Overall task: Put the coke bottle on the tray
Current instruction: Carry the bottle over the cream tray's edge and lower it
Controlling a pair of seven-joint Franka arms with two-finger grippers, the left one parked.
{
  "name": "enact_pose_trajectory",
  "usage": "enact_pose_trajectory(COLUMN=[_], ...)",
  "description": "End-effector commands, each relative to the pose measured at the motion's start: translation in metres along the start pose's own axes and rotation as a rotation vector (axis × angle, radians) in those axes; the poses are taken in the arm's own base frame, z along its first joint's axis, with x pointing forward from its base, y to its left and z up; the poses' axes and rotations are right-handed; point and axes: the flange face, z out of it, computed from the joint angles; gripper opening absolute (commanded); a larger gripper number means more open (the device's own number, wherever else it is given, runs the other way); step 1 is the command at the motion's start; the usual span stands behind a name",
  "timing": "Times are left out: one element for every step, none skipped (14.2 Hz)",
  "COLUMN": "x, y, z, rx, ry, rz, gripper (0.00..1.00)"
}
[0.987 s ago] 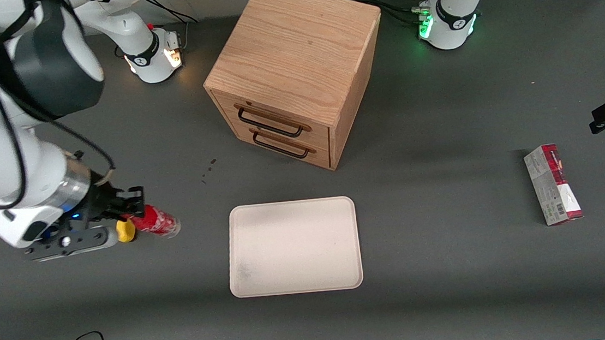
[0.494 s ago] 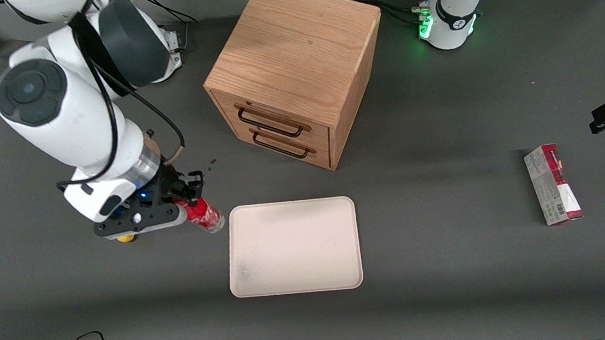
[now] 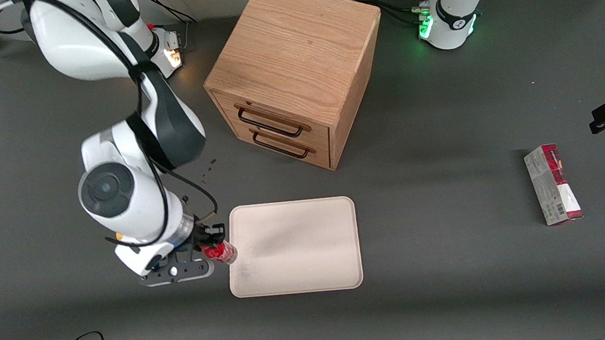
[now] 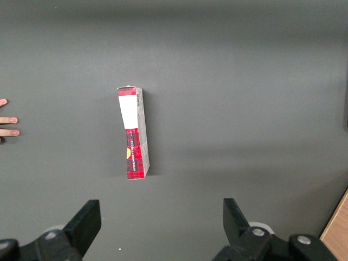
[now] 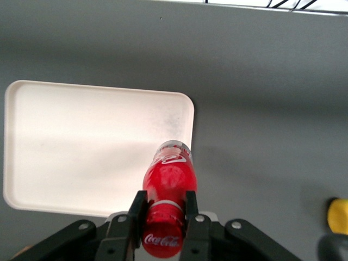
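Observation:
My right gripper (image 3: 208, 249) is shut on the coke bottle (image 3: 222, 252), a small bottle with a red cap and red label. It holds the bottle by the neck, above the table at the tray's edge on the working arm's side. In the right wrist view the fingers (image 5: 137, 209) clamp the neck just below the red cap, and the coke bottle (image 5: 169, 176) hangs with its clear base over the tray's edge. The tray (image 3: 294, 246) is a large flat pale cream-pink rectangle with nothing on it; it also shows in the right wrist view (image 5: 81, 141).
A wooden drawer cabinet (image 3: 294, 72) stands farther from the camera than the tray. A yellow lump (image 5: 338, 216) lies on the table near the gripper. A red-and-white carton (image 3: 552, 185) lies toward the parked arm's end of the table.
The gripper has carried the coke bottle from beside the yellow lump toward the tray and nearer the camera. The bottle now hangs at the tray's edge.

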Motion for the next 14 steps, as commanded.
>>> enact_pose_trajectory(x=[0.009, 0.01, 0.011, 0.012, 0.013, 0.013, 0.013, 0.013, 0.013, 0.013, 0.013, 0.013, 0.011, 0.011], y=[-0.007, -0.01, -0.011, -0.012, -0.012, -0.013, -0.015, -0.016, -0.016, -0.018, -0.017, -0.017, -0.018, -0.018], z=[0.015, 0.027, 0.041, 0.053, 0.066, 0.076, 0.085, 0.092, 0.099, 0.1, 0.101, 0.102, 0.106, 0.102], rx=[0.006, 0.006, 0.004, 0.003, 0.002, -0.001, 0.001, 0.001, -0.001, 0.0, 0.0, -0.001, -0.002, 0.0], ry=[0.031, 0.028, 0.021, 0.019, 0.01, 0.005, 0.006, 0.004, 0.0, 0.003, 0.001, 0.0, -0.009, -0.007], rz=[-0.003, -0.007, -0.008, -0.008, -0.009, -0.009, -0.009, -0.011, -0.011, -0.013, -0.01, 0.0, 0.003, 0.008], gripper=[0.0, 0.0, 0.0, 0.0, 0.0, 0.0, 0.0, 0.0, 0.0, 0.0, 0.0, 0.28, 0.99, 1.0])
